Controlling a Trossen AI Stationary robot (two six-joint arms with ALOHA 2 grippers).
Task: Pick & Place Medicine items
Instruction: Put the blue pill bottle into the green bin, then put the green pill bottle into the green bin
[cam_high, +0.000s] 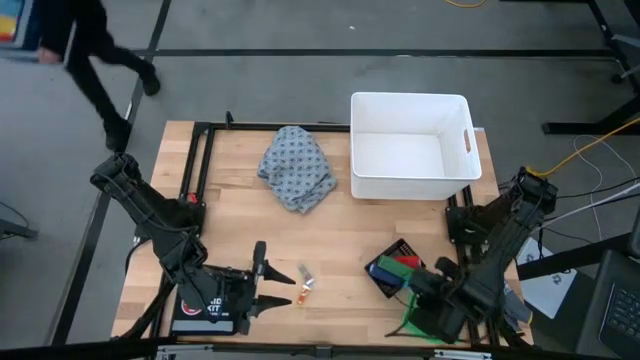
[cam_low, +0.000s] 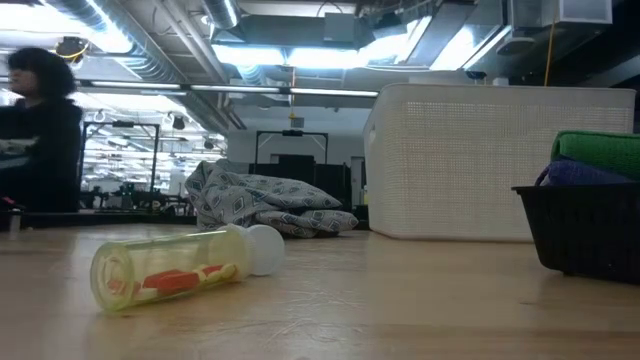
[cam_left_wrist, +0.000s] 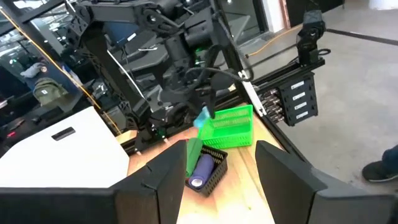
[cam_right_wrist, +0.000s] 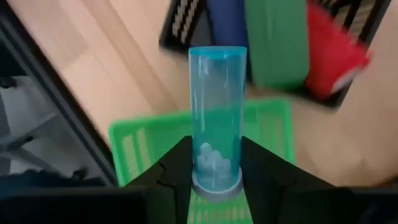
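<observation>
Right claw (cam_right_wrist: 214, 165) is seen pinching a pale teal vial (cam_right_wrist: 216, 112), gripped near its capped end, with small white pieces visible inside. The vial is held above a green basket (cam_right_wrist: 134, 146) at the desk's near right corner. Just beyond the basket, a black tray (cam_high: 383, 283) is noted on the desk (cam_high: 340, 225); in it lie a blue cylinder (cam_right_wrist: 224, 22), a green cylinder (cam_right_wrist: 277, 43) and a red oblong block (cam_right_wrist: 336, 53), side by side.

Left claw (cam_high: 268, 282) is found high over the near left part of the desk, fingers spread wide, nothing between them. Under the left arm a black first-aid pouch (cam_high: 205, 308) is partly covered.

A tiny orange-and-white tube (cam_high: 305, 290) is recorded lying on its side on the bare desk, well below the left claw's fingertips and apart from them. In the low view it shows as a clear tube with orange contents and a white cap.

A white bin (cam_high: 410, 145) stands at the far right of the desk; a crumpled patterned cloth (cam_high: 297, 167) lies to its left. A person (cam_high: 95, 55) is seen on the floor beyond the desk's far left corner.
</observation>
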